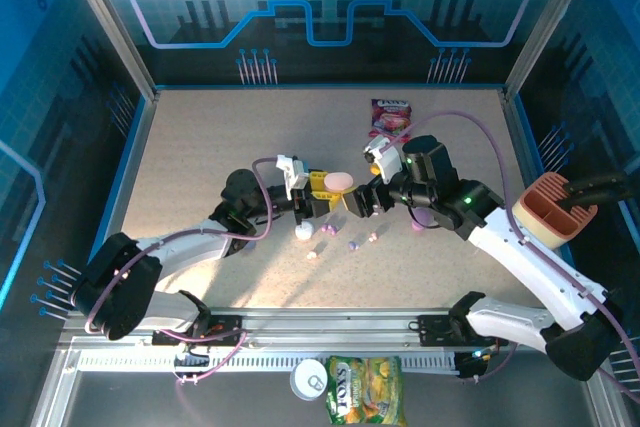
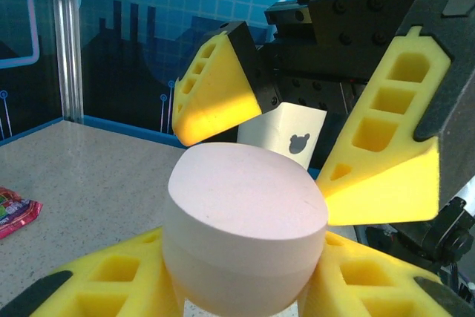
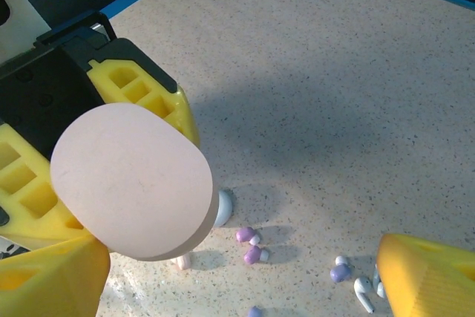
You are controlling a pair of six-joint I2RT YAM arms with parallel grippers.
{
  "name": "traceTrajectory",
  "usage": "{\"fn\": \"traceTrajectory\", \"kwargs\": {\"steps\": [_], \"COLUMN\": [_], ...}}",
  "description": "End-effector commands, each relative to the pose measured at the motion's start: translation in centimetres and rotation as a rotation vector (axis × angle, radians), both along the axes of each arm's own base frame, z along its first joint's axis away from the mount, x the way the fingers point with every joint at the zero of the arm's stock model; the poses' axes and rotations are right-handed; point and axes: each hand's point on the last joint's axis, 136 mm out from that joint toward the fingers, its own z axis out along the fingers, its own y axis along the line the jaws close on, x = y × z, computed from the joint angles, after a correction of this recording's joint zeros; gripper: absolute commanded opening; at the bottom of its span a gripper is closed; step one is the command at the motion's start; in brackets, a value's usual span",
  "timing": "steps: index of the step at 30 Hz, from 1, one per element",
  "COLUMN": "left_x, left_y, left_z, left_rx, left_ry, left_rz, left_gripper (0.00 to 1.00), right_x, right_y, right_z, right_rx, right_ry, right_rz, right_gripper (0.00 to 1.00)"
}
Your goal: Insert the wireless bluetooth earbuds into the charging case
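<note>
Enclosed by glossy blue printed wall panels (image 1: 330, 7) set between slanted silver metal posts (image 1: 105, 22). Floored with a speckled beige tabletop (image 1: 200, 147), warmly lit toward the near edge.

the pink case (image 2: 245, 220) is smooth matt plastic, the yellow fingers (image 2: 215, 102) matt and faintly grainy, the desk (image 3: 334, 72) finely speckled and matt, the earbuds (image 3: 244, 234) glossy plastic.

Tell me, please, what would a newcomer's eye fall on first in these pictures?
First comes the pale pink charging case, clamped between the yellow fingers of the left gripper above the middle of the table. The right gripper faces it closely with its jaws wide open. Below them, tiny purple and white earbuds lie scattered on the speckled tabletop.
</note>
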Motion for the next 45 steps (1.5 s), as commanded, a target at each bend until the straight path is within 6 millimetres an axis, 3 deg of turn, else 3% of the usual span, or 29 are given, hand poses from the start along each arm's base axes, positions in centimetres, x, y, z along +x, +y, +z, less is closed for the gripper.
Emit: {"fn": "traceTrajectory", "kwargs": {"steps": [1,13,24,26,30,36,45], "left_x": [-1.1,-0.9,-0.5,-0.4,-0.3,-0.3,0.0], "left_y": [0.2,0.1,0.4,0.4,0.4,0.4,0.4], "left_z": [-0.1,-1.1,-1.0,-0.9,-0.4,0.0,-0.1], "left_rx": [0.008,0.005,-0.012,-0.017,-0.030,-0.040,-0.043], "left_ry": [-0.037,-0.021,-0.015,-0.012,-0.009,-0.001,0.008], "left_rz": [-0.028,-0.030,-0.012,-0.010,-0.016,-0.021,-0.009], "left_gripper": [0.39,0.39,0.39,0.39,0.39,0.39,0.39], "right_x": [1.2,2.4,0.9,-0.2,-1.6,-1.2,0.4], "right_y": [0.1,0.2,-1.6,-1.1,-0.3,0.7,1.8], "right_z": [3.3,4.3,5.5,5.3,3.1,1.2,0.4], "right_rx": [0.054,0.102,0.225,0.231,0.155,0.081,0.031], "right_ry": [-0.096,-0.085,-0.071,-0.078,-0.053,-0.039,-0.054], "right_rz": [-0.044,-0.089,-0.115,-0.045,0.039,0.059,0.058], "right_gripper": [0.93,0.93,0.93,0.93,0.94,0.94,0.95]}}
